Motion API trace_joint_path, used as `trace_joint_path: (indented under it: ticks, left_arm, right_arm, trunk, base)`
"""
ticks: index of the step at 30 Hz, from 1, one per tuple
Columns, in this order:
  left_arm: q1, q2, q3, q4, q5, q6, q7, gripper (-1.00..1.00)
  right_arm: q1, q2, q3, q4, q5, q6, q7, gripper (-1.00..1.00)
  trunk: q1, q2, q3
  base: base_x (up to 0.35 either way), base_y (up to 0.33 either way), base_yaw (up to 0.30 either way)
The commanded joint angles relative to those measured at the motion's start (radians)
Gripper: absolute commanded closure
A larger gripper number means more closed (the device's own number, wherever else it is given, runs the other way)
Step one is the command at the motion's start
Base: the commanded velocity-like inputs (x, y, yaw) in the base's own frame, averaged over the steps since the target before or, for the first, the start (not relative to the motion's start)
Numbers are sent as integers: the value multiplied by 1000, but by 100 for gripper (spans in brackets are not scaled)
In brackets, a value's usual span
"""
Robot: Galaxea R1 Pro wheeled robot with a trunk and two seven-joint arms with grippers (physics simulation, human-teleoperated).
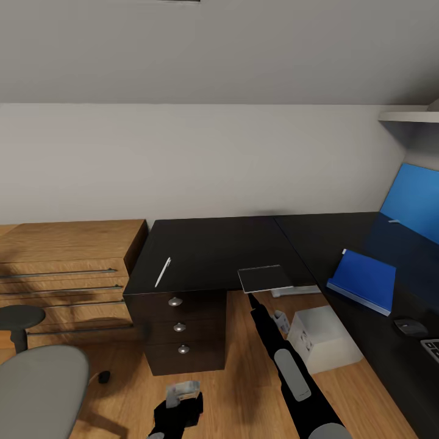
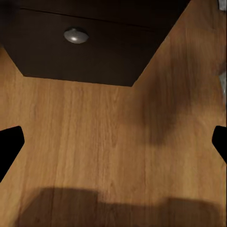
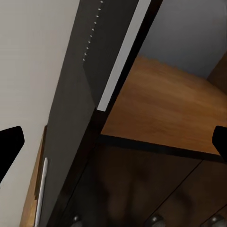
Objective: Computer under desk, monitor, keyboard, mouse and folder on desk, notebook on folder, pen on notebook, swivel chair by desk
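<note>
The dark notebook (image 1: 265, 278) lies at the front edge of the black desk (image 1: 213, 247), and its pale page edge (image 3: 120, 56) runs through the right wrist view. My right gripper (image 1: 251, 299) is open just below and in front of it, touching nothing. A white pen (image 1: 163, 272) (image 3: 41, 189) lies on the desk's left part. On the right wing are the blue folder (image 1: 364, 280), the mouse (image 1: 410, 327) and a corner of the keyboard (image 1: 431, 349). The computer (image 1: 320, 338) stands under the desk. My left gripper (image 1: 183, 399) hangs open over the floor. The swivel chair (image 1: 36, 390) is near left. The monitor is partly in view.
A black three-drawer unit (image 1: 180, 329) (image 2: 75, 35) stands under the desk's left end, close to my left gripper. An oak dresser (image 1: 67, 268) and the swivel chair's dark armrest (image 1: 18, 317) are further left. The monitor's blue screen rises at the right.
</note>
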Motion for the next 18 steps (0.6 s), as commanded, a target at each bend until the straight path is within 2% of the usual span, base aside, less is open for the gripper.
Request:
trace_joint_path:
  ticks: [1,3,6,11,15,18]
  left_arm:
    - [-1,0,1,-26,9,24,15,-100]
    - [-1,0,23,-123,34,125,59,-100]
    - [-1,-1,67,-202,72,197,92,-100]
    - [-1,-2,96,-255,94,226,105,-100]
    - [-1,-1,101,-266,100,231,107,-100]
    - [-1,0,102,-266,102,232,108,-100]
  right_arm:
    - [-1,0,-1,0,-13,1,4,-100]
    - [-1,0,-1,0,-46,2,4,-100]
    - [-1,0,-2,-1,-92,9,2,-100]
    - [-1,0,-6,-1,-147,44,-1,-100]
    - [-1,0,-8,-1,-198,61,-3,-100]
    - [-1,0,-9,-1,-214,64,-2,-100]
  trunk:
    - [0,0,-1]
    - [0,0,-1]
    - [0,0,-1]
    - [0,0,-1]
    - [0,0,-1]
    - [0,0,-1]
  base:
    - [0,0,0]
    - [0,0,0]
    - [0,0,0]
    - [0,0,0]
    - [0,0,0]
    - [0,0,0]
